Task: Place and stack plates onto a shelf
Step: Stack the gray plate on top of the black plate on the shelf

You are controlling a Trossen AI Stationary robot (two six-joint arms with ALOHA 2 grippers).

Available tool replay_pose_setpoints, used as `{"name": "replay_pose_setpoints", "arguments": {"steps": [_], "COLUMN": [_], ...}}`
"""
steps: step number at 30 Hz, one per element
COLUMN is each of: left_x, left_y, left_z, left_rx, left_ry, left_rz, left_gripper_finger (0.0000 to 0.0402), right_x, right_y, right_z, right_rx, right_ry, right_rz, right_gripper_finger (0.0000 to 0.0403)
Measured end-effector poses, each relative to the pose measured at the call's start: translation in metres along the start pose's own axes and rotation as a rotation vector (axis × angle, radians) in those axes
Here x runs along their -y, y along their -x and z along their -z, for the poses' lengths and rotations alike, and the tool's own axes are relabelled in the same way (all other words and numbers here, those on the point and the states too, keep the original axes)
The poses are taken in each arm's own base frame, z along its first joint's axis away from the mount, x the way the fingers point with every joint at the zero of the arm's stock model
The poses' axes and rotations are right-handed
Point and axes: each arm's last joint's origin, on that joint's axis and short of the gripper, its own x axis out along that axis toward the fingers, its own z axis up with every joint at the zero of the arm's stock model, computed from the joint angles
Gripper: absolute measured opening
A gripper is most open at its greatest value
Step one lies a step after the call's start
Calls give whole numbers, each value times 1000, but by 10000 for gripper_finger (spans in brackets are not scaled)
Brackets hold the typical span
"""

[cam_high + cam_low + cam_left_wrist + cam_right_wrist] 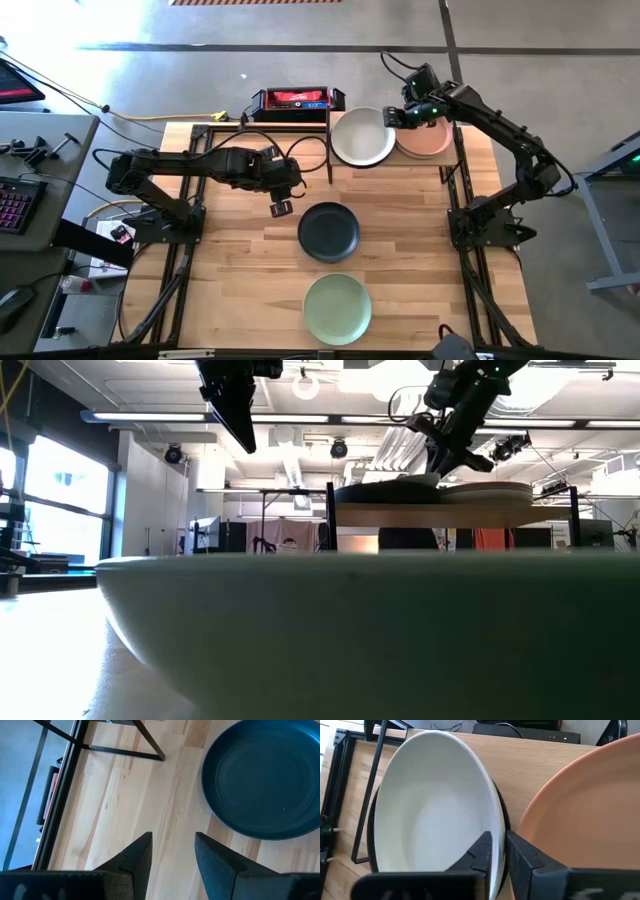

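Note:
On the shelf (530,765) at the table's far side, a cream plate (362,138) lies on top of a black plate whose rim (503,820) shows beneath it. A peach plate (427,140) lies beside them. My right gripper (499,845) is shut on the cream plate's rim. On the tabletop, another black plate (328,231) lies in the middle and a pale green plate (337,308) near the front edge. My left gripper (281,207) hangs open above bare wood, to the left of that black plate (260,780), with nothing between its fingers. My right gripper has the cream plate's rim (496,827) on the side nearest the peach plate. One finger (480,852) is over the plate's hollow and the other (520,855) is outside the rim. The fingers slant down from the right. The plate lies tilted on the black plate beneath it.
Thin black posts (329,150) stand at the shelf's left end. A red and black box (297,100) sits behind the table's far edge. In the low view the green plate (330,630) fills the foreground. Bare wood lies left of the tabletop plates.

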Motion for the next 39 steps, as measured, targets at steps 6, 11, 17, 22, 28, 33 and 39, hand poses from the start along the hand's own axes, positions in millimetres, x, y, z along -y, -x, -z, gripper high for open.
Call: {"name": "replay_pose_setpoints", "arguments": {"steps": [6,11,17,22,28,33,39], "left_x": [0,0,0,0,-4,-11,-17], "left_y": [0,0,0,0,-2,-4,-6], "left_z": [0,0,0,0,0,-1,-1], "left_rx": [0,0,0,0,-4,-11,-16], "left_ry": [0,0,1,2,33,62,81], "left_rz": [0,0,0,0,-7,-18,-28], "left_gripper_finger": [136,136,136,136,136,136,136], "right_x": [1,0,-1,-12,-45,-66,-76], "right_y": [0,0,1,1,-4,-7,-22], "right_z": [0,0,0,9,41,63,76], "right_rx": [12,-1,-60,-178,-340,-345,-380], "right_ry": [1,-1,7,39,169,265,300], "right_rz": [20,-5,-110,-277,-362,-306,-221], "right_gripper_finger": [67,86,92,92,92,91,91]}}
